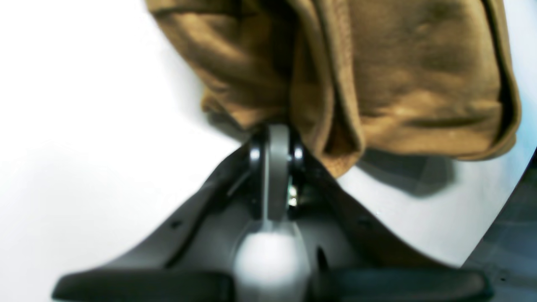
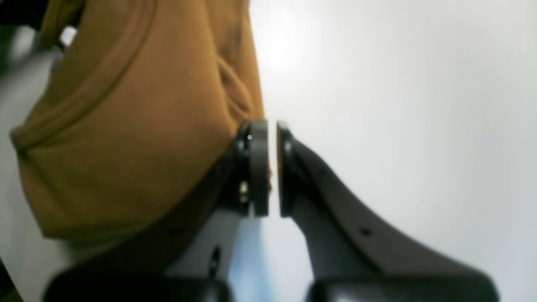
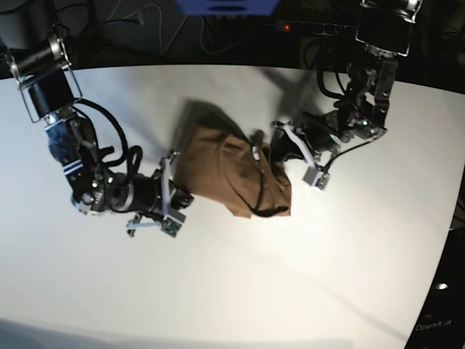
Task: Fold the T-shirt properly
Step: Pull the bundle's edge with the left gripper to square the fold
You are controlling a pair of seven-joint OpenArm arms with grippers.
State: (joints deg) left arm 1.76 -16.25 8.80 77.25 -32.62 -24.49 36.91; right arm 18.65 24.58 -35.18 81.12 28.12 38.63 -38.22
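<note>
the t-shirt (image 3: 231, 177) lies bunched mid-bench (image 3: 232, 291), lifted between the two arms. the left fingers (image 1: 277, 138) are pinched tight on an edge of the cloth, the right fingers (image 2: 268, 167) nearly closed on a thin bit of hem, probably holding opposite sides so the shirt can be carried over into a fold

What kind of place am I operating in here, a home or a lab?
Most likely a robotics lab or test bench: a bare white table, loose cables along its dark back edge, and two arms working one T-shirt.
</note>
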